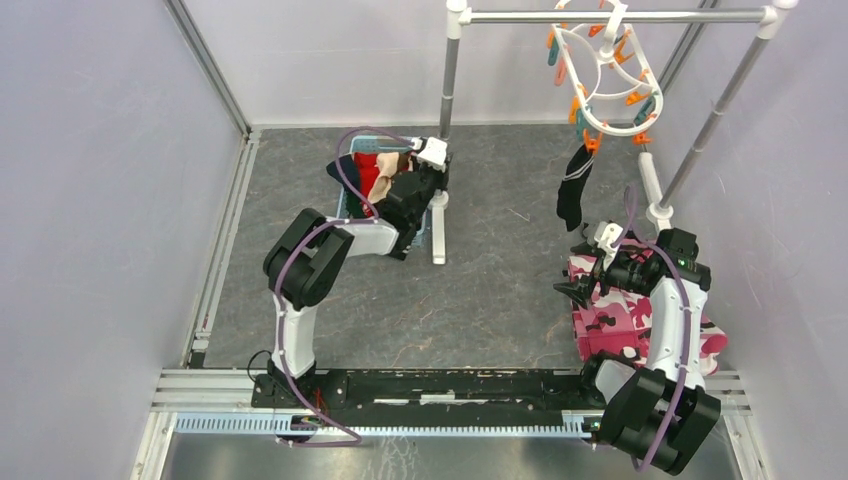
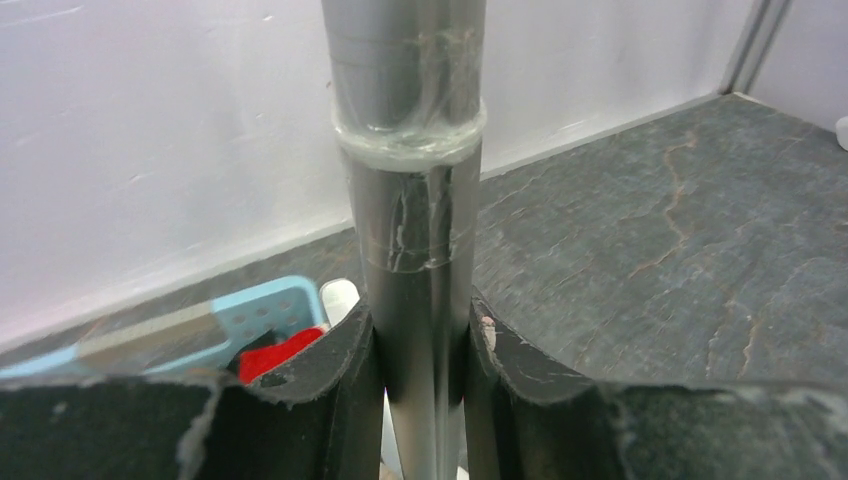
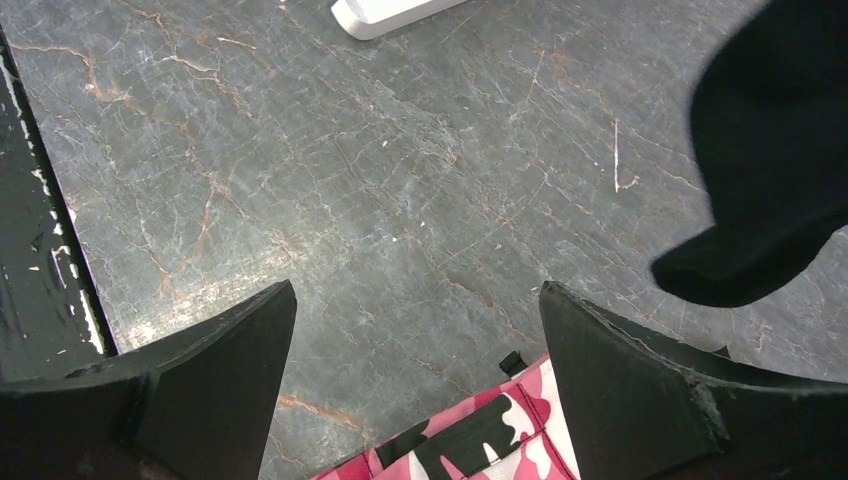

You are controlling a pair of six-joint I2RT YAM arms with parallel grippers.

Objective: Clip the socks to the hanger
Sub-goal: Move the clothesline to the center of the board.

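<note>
The white ring hanger (image 1: 605,75) with orange and teal pins hangs from the rack's top bar. One dark sock (image 1: 573,190) hangs from a pin; its toe shows in the right wrist view (image 3: 770,150). A red sock (image 1: 368,175), a beige sock (image 1: 387,178) and a dark sock (image 1: 338,168) lie in the blue basket (image 1: 350,205). My left gripper (image 1: 437,180) is beside the basket, its jaws shut on the rack's silver pole (image 2: 415,200). The red sock (image 2: 280,352) shows behind one finger. My right gripper (image 1: 567,290) is open and empty (image 3: 420,300) over the floor, below the hanging sock.
The silver pole rack (image 1: 610,16) spans the back, with white feet (image 1: 438,225) on the grey floor. A pink camouflage cloth (image 1: 610,310) lies under my right arm and shows in the right wrist view (image 3: 480,445). Walls close in on both sides.
</note>
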